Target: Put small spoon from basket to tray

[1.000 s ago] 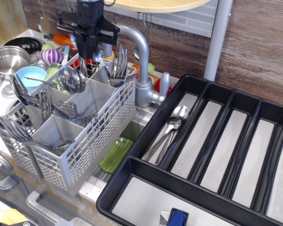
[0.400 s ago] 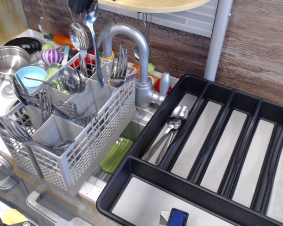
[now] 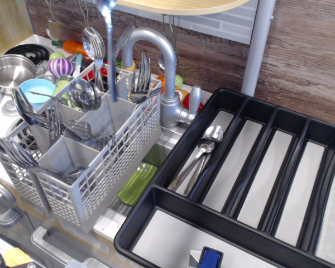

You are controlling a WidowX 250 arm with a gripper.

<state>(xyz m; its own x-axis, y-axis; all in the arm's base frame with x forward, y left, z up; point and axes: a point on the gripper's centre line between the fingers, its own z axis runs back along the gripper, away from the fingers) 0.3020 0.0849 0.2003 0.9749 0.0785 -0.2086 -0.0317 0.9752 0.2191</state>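
Observation:
A steel spoon (image 3: pixel 108 50), which I take for the small spoon, hangs upright over the back of the light grey basket (image 3: pixel 100 167). Its bowl is at the frame's top edge and its thin handle points down, the tip just above a back compartment. Whatever holds it is above the frame, so my gripper is out of view. The basket holds several forks and larger spoons. The black tray (image 3: pixel 156 192) lies to the right, with two spoons (image 3: pixel 204 149) in its leftmost long compartment.
A grey faucet (image 3: pixel 159 50) arches between basket and tray. A steel pot (image 3: pixel 8 70), a blue bowl (image 3: pixel 36 89) and toy vegetables stand at the far left. A green item (image 3: pixel 137 183) lies below the basket. A blue object (image 3: pixel 210 258) sits in the tray's cross compartment.
The gripper, low over the basket's back compartments a second ago, rose out of the top of the frame. The spoon came up with it and now hangs higher.

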